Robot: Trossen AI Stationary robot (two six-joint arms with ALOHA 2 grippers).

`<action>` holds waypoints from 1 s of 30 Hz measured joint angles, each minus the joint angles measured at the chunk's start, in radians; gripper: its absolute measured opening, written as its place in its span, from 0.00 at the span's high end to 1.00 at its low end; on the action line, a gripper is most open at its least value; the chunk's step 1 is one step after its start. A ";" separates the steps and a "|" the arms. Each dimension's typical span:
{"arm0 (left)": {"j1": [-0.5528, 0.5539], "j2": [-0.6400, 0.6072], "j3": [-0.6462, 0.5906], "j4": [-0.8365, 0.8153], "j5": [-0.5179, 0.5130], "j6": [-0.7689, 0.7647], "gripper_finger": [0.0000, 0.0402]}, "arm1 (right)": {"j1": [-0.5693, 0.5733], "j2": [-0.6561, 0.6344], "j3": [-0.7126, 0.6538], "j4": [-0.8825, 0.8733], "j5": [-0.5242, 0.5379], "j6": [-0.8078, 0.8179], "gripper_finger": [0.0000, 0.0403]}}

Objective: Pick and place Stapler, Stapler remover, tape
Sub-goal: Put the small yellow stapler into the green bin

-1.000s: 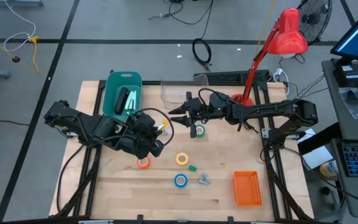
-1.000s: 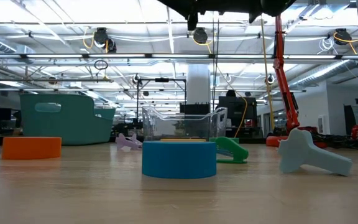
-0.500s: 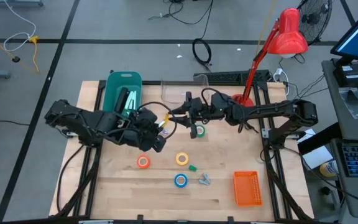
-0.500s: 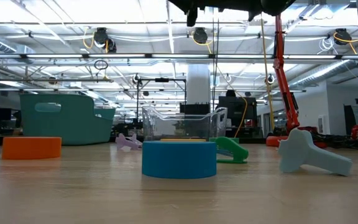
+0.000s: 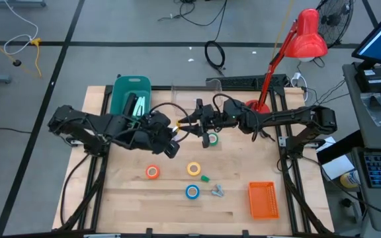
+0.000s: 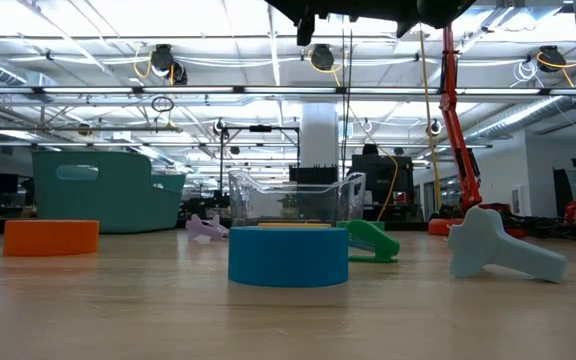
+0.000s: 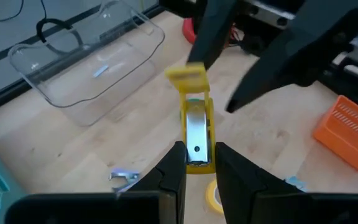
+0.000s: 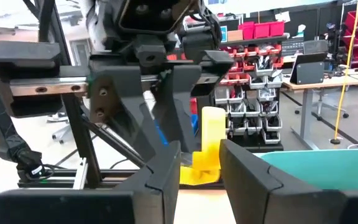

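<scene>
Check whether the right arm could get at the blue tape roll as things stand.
Probably not right away: the right end effector is part open at the yellow stapler held by the left end effector. The blue tape roll itself lies uncovered on the table.

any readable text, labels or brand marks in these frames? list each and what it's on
None readable.
Yellow stapler, held in the left gripper: no marking shows.
Tape rolls, e.g. the blue one: plain sides.
Teal bin and orange basket: no labels visible.
Red storage bins in the room behind: any labels too small to read.
</scene>
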 joint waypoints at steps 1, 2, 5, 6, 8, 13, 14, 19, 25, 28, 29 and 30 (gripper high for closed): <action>0.007 0.000 0.000 -0.001 0.012 0.006 0.83 | 0.000 0.000 0.000 0.000 -0.001 -0.001 0.74; 0.013 0.000 -0.002 0.000 0.023 0.007 0.83 | 0.000 0.000 0.000 0.003 -0.001 -0.001 0.74; 0.025 0.000 -0.005 -0.006 0.042 0.010 0.83 | 0.000 0.000 0.000 0.006 -0.004 0.001 0.74; 0.029 0.000 -0.005 -0.004 0.043 0.012 0.83 | 0.000 0.000 0.000 0.006 -0.017 0.003 0.74; 0.034 0.000 -0.005 -0.005 0.043 0.025 0.83 | 0.000 0.000 0.000 0.006 -0.026 0.004 0.74; 0.036 0.000 -0.005 -0.013 0.054 0.033 0.83 | -0.005 0.000 0.000 0.020 -0.023 0.000 0.74; 0.036 0.000 -0.005 -0.015 0.054 0.033 0.83 | -0.008 0.000 0.000 0.029 -0.023 0.000 0.74; 0.042 0.000 -0.005 -0.014 0.059 0.041 0.83 | -0.011 0.000 0.005 0.063 -0.019 0.001 0.74; 0.049 0.000 -0.005 0.009 0.062 0.073 0.83 | -0.027 0.000 0.035 0.026 -0.004 -0.019 0.74; 0.051 0.000 -0.005 0.050 0.065 0.113 0.83 | -0.032 0.005 0.035 0.015 0.009 -0.022 0.74; 0.051 0.000 -0.005 0.060 0.064 0.125 0.83 | -0.032 0.013 0.036 0.019 0.009 -0.021 0.74; 0.053 0.000 -0.005 0.065 0.065 0.135 0.83 | -0.031 0.019 0.036 0.016 0.009 -0.019 0.74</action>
